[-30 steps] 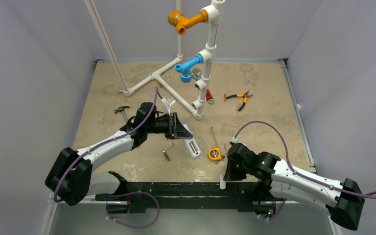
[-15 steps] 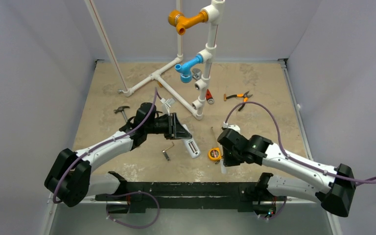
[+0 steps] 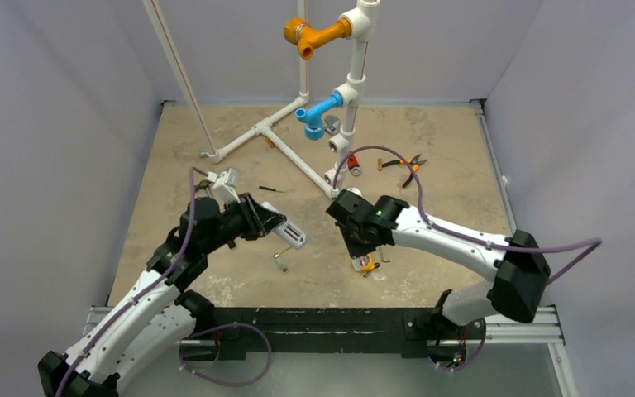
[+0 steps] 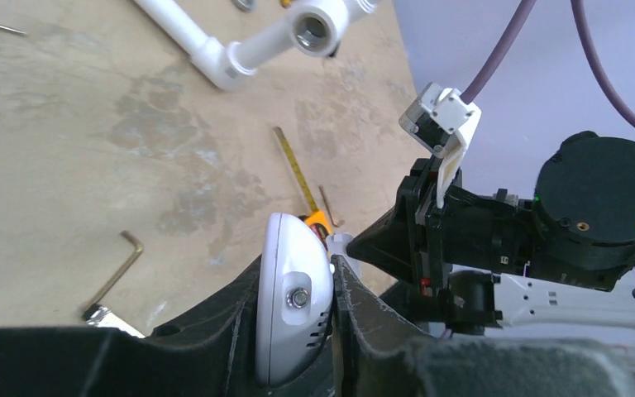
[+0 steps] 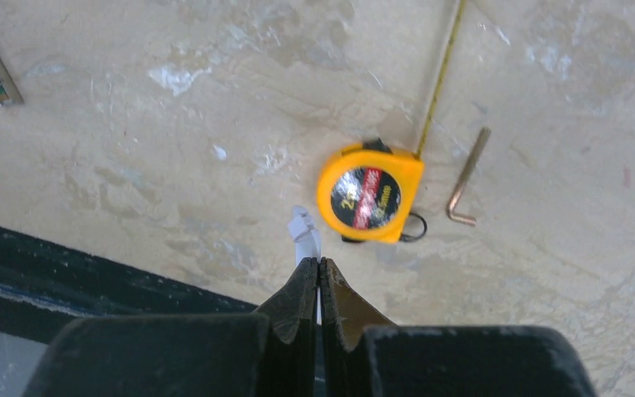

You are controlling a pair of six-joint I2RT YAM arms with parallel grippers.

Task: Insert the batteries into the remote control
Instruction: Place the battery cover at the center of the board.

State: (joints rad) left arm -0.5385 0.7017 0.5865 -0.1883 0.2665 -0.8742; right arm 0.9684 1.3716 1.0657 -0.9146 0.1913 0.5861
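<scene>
Two pincers, two pieces: remote control [image 4: 293,310] in my left pincer [image 4: 295,285], white plate [image 5: 304,234] in my right pincer [image 5: 320,269].

My left pincer clamps the remote across its width, left of the tape measure [image 5: 370,193], with one end poking toward it. I judge that this offers the battery bay to the other arm. My right pincer is pressed flat on the white plate just above the tape measure's near edge. It is probably the cover, held out of the way. I see two batteries on the table. My left arm stretches forward with its wrist turned sideways toward the tape measure. My right forearm sweeps in from the right, wrist tipped down over it.
</scene>
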